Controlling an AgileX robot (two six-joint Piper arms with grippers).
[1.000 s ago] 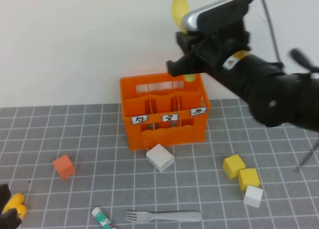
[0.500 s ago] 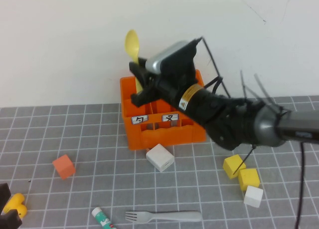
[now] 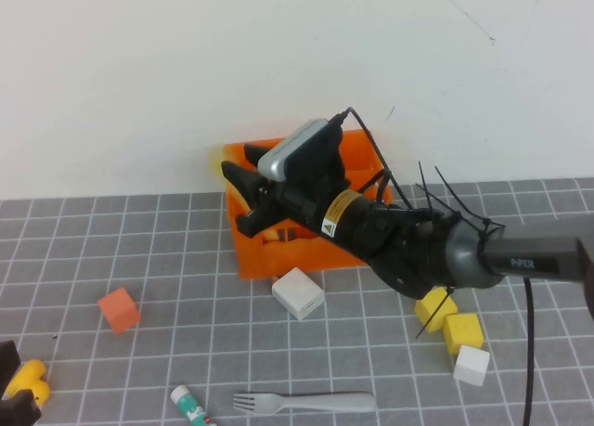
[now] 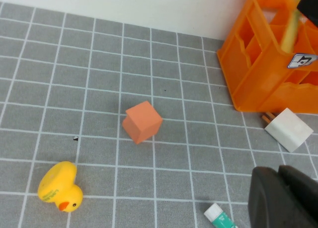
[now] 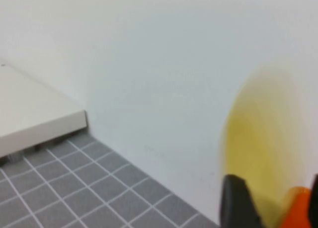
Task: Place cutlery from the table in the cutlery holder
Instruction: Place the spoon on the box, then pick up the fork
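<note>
On the tabletop (image 3: 139,231), the cutlery holder (image 3: 278,254) sits at 12 o'clock, right end effector (image 3: 243,199) over it releasing the spoon (image 4: 289,29); fork (image 3: 306,404) at 6; left end effector (image 3: 11,384) at 8.

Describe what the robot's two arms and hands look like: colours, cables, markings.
The right hand is black, topped by a silver-grey camera housing. Its arm is black with a yellow sticker, thin black cables, cable ties and white PIPER lettering. The left hand is black plastic at the near-left table corner.
</note>
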